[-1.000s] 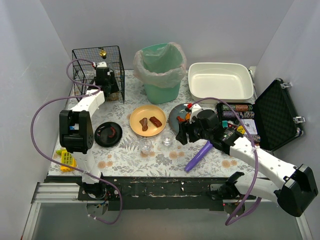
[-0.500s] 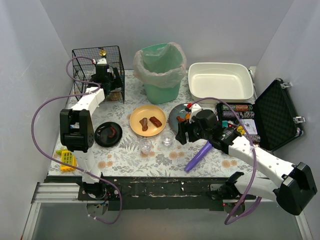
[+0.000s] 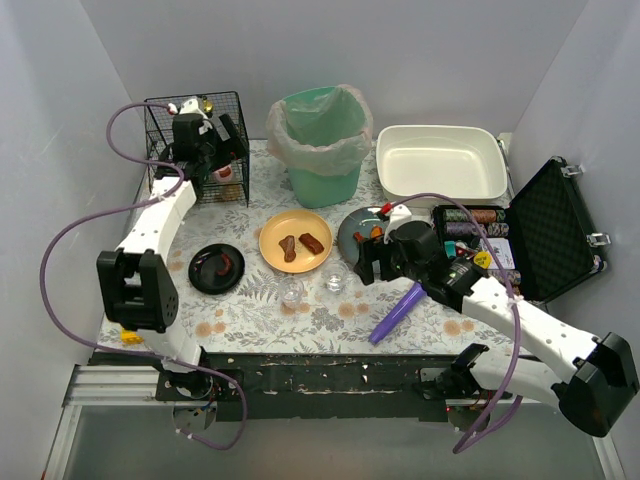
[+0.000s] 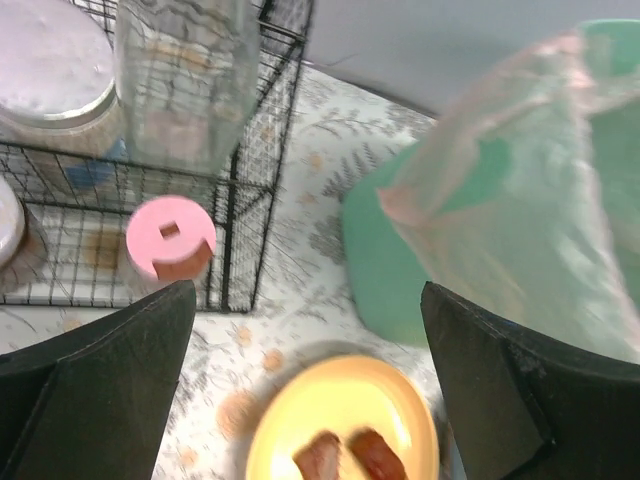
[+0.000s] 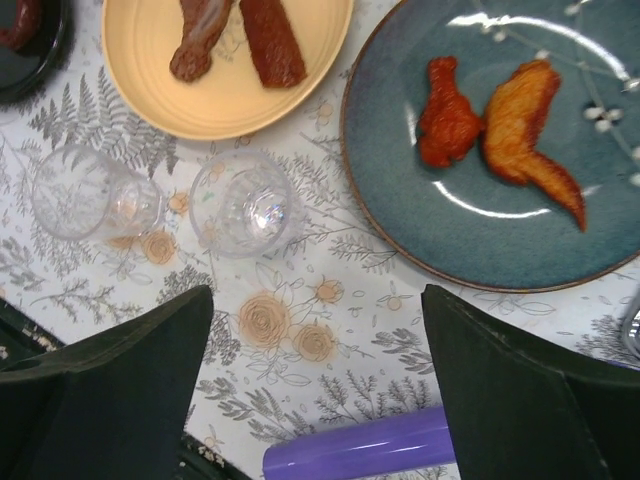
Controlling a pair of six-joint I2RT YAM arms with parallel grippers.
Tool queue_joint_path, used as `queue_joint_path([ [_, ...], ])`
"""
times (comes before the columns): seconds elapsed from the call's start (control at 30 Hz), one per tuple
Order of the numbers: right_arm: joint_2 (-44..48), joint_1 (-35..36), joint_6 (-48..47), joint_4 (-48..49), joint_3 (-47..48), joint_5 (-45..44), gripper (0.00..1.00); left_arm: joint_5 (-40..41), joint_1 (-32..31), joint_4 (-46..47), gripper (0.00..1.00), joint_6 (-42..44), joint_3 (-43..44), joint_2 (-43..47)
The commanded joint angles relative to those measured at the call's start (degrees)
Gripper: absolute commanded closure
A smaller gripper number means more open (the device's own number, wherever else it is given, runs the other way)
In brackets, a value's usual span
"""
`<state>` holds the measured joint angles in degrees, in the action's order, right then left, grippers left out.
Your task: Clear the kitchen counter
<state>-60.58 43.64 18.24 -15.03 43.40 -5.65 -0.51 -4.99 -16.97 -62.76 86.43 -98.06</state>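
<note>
The kitchen counter [image 3: 260,312] has a fern-and-flower cloth. On it stand a yellow plate [image 3: 295,240] with two meat pieces, a blue-grey plate [image 5: 500,160] with two chicken pieces, a small black plate [image 3: 216,268] and two clear glasses [image 5: 245,205]. A purple cylinder [image 3: 397,312] lies near the front. My left gripper [image 3: 222,150] is open and empty, raised beside the black wire cage [image 3: 190,125]; in its wrist view [image 4: 308,295] the yellow plate [image 4: 340,425] lies below. My right gripper [image 3: 362,262] is open and empty, above the cloth between glasses and blue plate [image 5: 318,295].
A green bin [image 3: 320,140] with a plastic liner stands at the back middle, and a white basin [image 3: 440,165] at the back right. An open black case [image 3: 545,230] with chips is at the right. Jars, one with a pink lid [image 4: 170,240], stand in the cage. A yellow-green item [image 3: 133,322] lies front left.
My left arm has lifted and moved slightly back, from low at the cage's right front to high beside it. The right arm has barely moved.
</note>
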Motion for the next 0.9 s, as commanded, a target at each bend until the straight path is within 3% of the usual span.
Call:
queue_joint_path([
  [0.0, 3.3, 0.1, 2.2, -3.0, 3.4, -8.3, 0.02, -6.0, -0.4, -2.4, 0.03, -5.3, -5.1, 11.7],
  [0.23, 2.7, -1.2, 2.9, -9.8, 7.1, -7.8, 0.02, -6.7, -3.5, -5.3, 0.02, -6.8, -16.3, 24.8],
  [0.43, 5.2, -1.7, 4.2, -11.6, 8.1, -8.8, 0.02, -5.2, -12.2, -8.4, 0.02, -6.5, -22.6, 30.0],
  [0.67, 4.9, -1.8, 6.0, -15.5, 10.0, -11.8, 0.02, -5.5, -22.7, -5.2, 0.02, -8.2, -27.5, 29.3],
  [0.87, 6.1, -1.8, 7.4, -16.2, 8.9, -12.0, 0.02, -6.0, -29.6, -2.4, 0.02, -6.8, -27.7, 23.7],
])
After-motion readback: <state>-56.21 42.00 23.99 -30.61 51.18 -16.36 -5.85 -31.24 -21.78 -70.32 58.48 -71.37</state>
